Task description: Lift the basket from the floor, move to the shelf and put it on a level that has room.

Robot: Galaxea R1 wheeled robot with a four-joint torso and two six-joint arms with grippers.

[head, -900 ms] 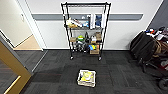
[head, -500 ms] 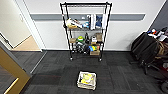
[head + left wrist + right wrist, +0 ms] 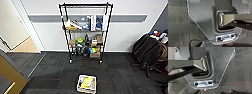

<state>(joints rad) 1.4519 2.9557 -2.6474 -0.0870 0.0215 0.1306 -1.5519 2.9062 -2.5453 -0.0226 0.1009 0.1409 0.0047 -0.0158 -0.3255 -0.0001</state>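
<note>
The basket [image 3: 86, 84] sits on the dark carpet floor [image 3: 120, 72] at the near edge of the head view, with yellow and white contents inside its pale lining. Behind it, against the white wall, stands the black wire shelf [image 3: 85, 32]. Its top level [image 3: 86, 5] looks bare, while the tiers below hold books, boxes and bottles. Both wrist views look down past the robot's grey base onto the striped carpet [image 3: 178, 25] [image 3: 241, 69]. Neither wrist view lets me make out how either gripper stands.
A doorway with light wooden flooring [image 3: 25, 46] opens at the left, and a yellow-brown panel [image 3: 10, 75] stands at the near left. A dark office chair with bags [image 3: 152, 53] is at the right. Open carpet lies between me and the basket.
The whole head view has shifted. The camera has come closer, so the basket sits lower and larger and the shelf looks bigger. The things themselves have not moved.
</note>
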